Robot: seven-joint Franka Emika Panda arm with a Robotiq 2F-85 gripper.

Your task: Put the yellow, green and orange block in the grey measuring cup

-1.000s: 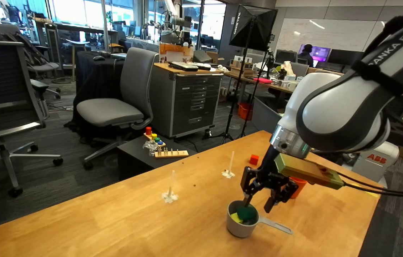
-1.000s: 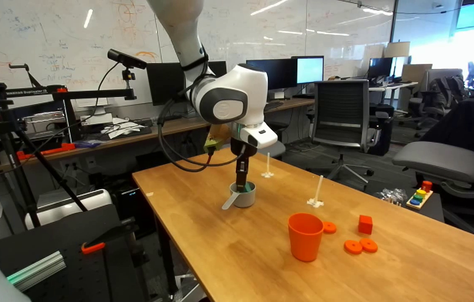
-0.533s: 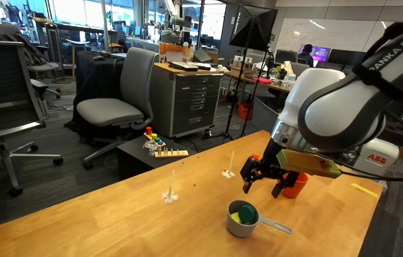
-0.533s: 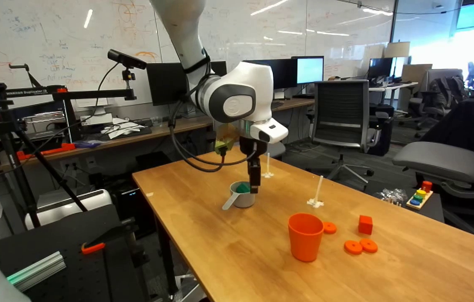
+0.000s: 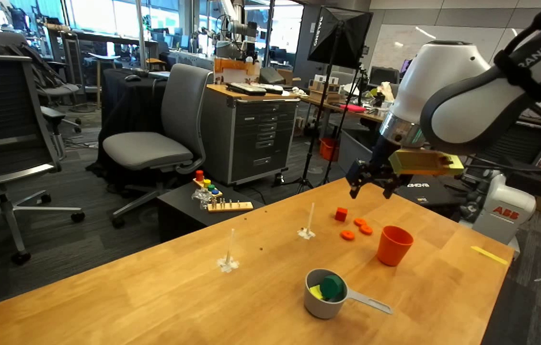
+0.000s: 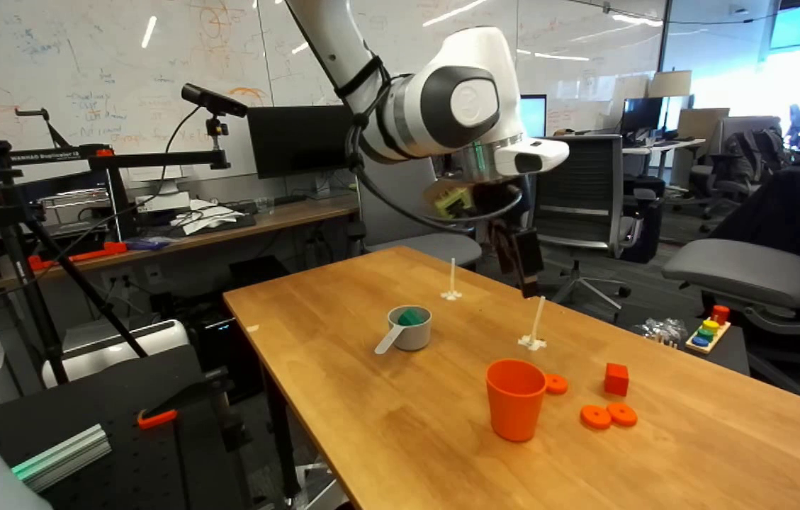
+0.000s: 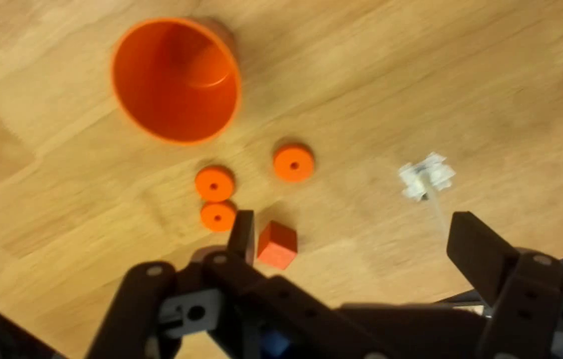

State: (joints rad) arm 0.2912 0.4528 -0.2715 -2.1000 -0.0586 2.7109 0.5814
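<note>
The grey measuring cup (image 5: pixel 320 309) stands upright on the wooden table, its handle to one side. Inside it lie the green block (image 5: pixel 331 286) and, partly hidden beside it, the yellow block (image 5: pixel 316 291). In an exterior view only the green block (image 6: pixel 410 317) shows above the cup's rim. A red-orange cube, the orange block (image 7: pixel 278 244), rests on the table. My gripper (image 7: pixel 352 219) is open and holds nothing, high over the table and well away from the cup. In the wrist view the cube appears between the fingers, close to the left one, but far below.
An orange tumbler (image 6: pixel 515 400) and three orange discs (image 7: pixel 293 163) with holes sit near the cube. Two thin upright sticks, one by the cube (image 5: pixel 309 223) and one farther along (image 5: pixel 228 254), are taped to the table. Yellow tape (image 5: pixel 489 255) marks one edge.
The gripper has opened and let go of the green block, which stays in the cup. It has risen out and swung away from the cup over toward the orange things.
</note>
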